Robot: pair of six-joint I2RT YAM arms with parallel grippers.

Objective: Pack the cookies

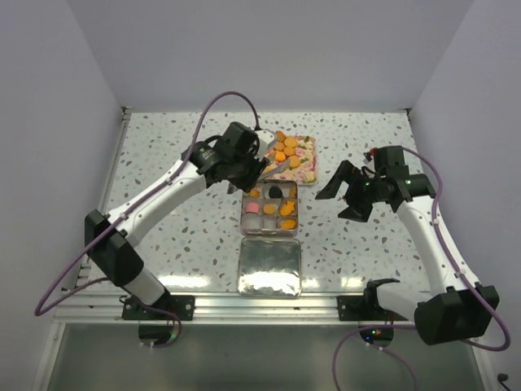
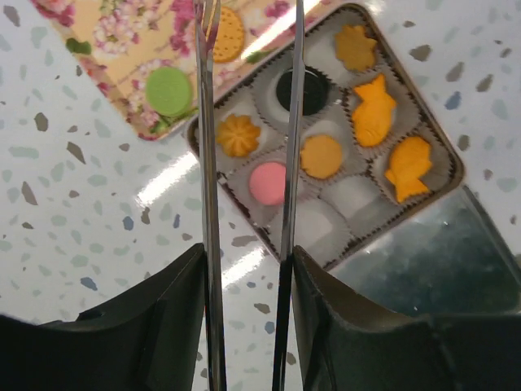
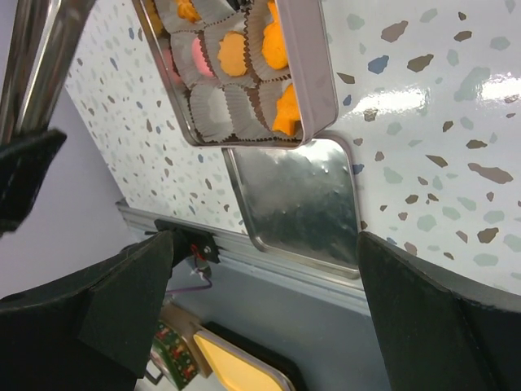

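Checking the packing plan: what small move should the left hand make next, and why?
Probably slide the tongs in the left hand onto the round orange cookie on the tray and pinch it: they stand open and empty, and two paper cups are unfilled.

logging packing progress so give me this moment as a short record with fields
tin: seven cups hold cookies, two empty
tray: more cookies, orange and green
left hand: shut on tongs that reach over the tray
right hand: open, empty, right of the tin
lid: flat on the table, on the tin's near side
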